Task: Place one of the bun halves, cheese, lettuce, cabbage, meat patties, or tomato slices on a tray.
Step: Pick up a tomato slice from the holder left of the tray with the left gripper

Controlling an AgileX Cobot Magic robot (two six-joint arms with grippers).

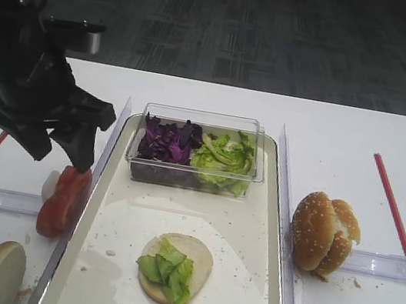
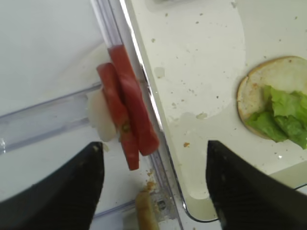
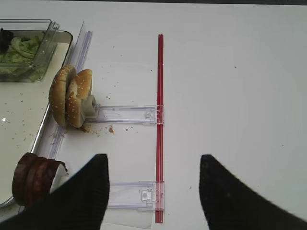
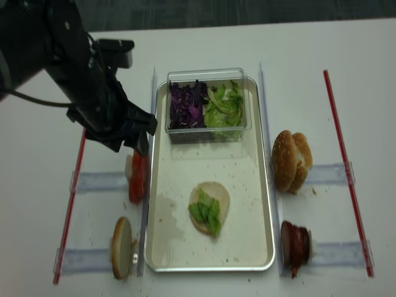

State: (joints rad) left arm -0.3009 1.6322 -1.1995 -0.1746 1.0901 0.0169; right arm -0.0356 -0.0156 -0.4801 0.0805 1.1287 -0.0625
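Your lighting is bright, even and overhead; shadows on the white counter are faint and soft. The counter nears overexposure in both wrist views. The tray floor shows a mild sheen and its clear box catches small glints. Your left claw and right claw read as black, slightly soft-edged silhouettes. The realsense view is softer and cooler.
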